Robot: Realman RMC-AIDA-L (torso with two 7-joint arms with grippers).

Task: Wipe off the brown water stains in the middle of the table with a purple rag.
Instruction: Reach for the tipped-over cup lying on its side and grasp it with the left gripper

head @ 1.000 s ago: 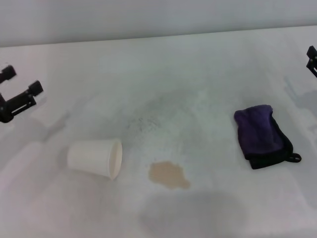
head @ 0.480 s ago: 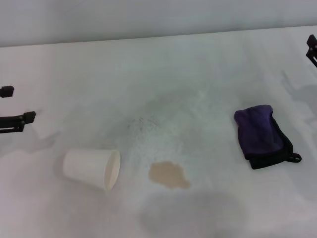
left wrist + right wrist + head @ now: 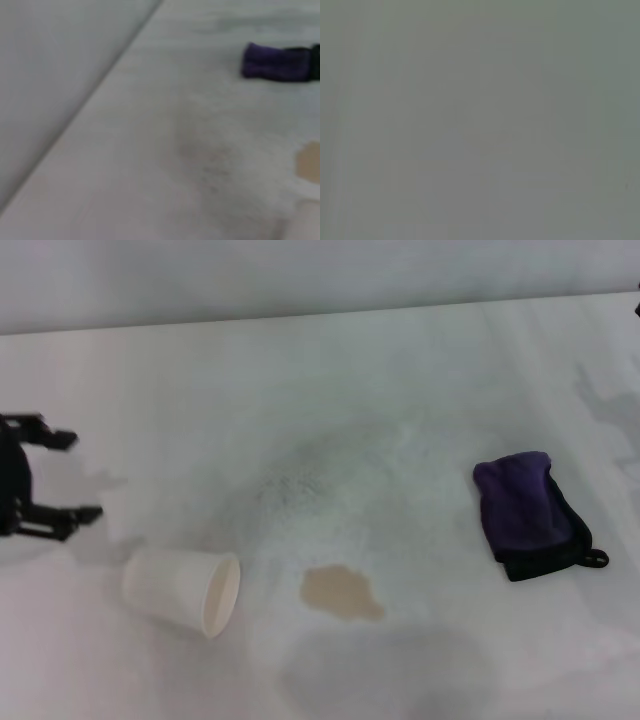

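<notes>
The brown water stain is a small tan blotch on the white table, near the front middle. It also shows in the left wrist view. The purple rag lies folded to the right of the stain, untouched, and shows in the left wrist view. My left gripper is open and empty at the left edge, just above a tipped cup. Only a dark sliver of my right gripper shows at the far right edge, well away from the rag.
A white paper cup lies on its side left of the stain, mouth facing right. Faint grey smudges spread over the table's middle. The right wrist view shows only plain grey.
My left gripper has swung nearer and turned towards the cup. The cup has rolled slightly left and nearer. My right gripper has drawn back almost out of the head view.
</notes>
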